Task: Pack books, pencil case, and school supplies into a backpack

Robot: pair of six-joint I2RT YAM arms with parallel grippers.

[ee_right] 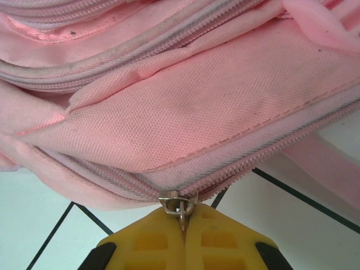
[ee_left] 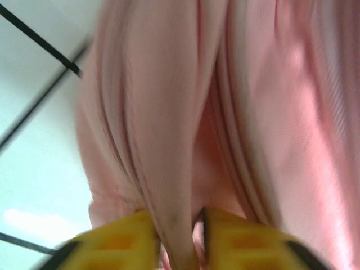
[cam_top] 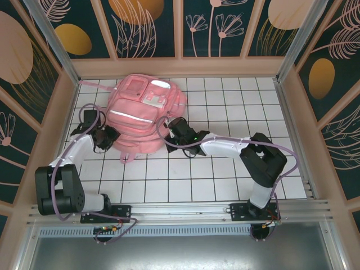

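The two arms were bolted at the near edge of a white tiled table (cam_top: 225,174) and, seen from above, both were stretched toward a pink backpack (cam_top: 140,107). The right gripper (cam_top: 170,135) was set against the bag's near right edge. In its wrist view its yellow fingers (ee_right: 225,242) were pressed fully together on a small metal zip pull (ee_right: 179,207). The pull sat on a grey zip (ee_right: 264,149) that ran up to the right across the pink cloth, with a second zip curving above it. A strap (ee_right: 332,169) was laid on the tiles just beside that seam. The left gripper (cam_top: 107,136) was placed at the bag's near left side. In its blurred wrist view the yellow fingers (ee_left: 118,242) were slightly parted, with an upright fold of pink cloth caught in the gap. Whether the fold was pinched or merely passing between them could not be told. The backpack itself was laid flat, pockets upward, on the far left-centre part of the table, close to the back wall. It was crossed by a pale shiny stripe (cam_top: 130,117), and a small pink loop (cam_top: 126,159) was left on the tiles at its near edge. Behind it, dark wall panels (cam_top: 149,28) painted with flowers and leaves were seen.
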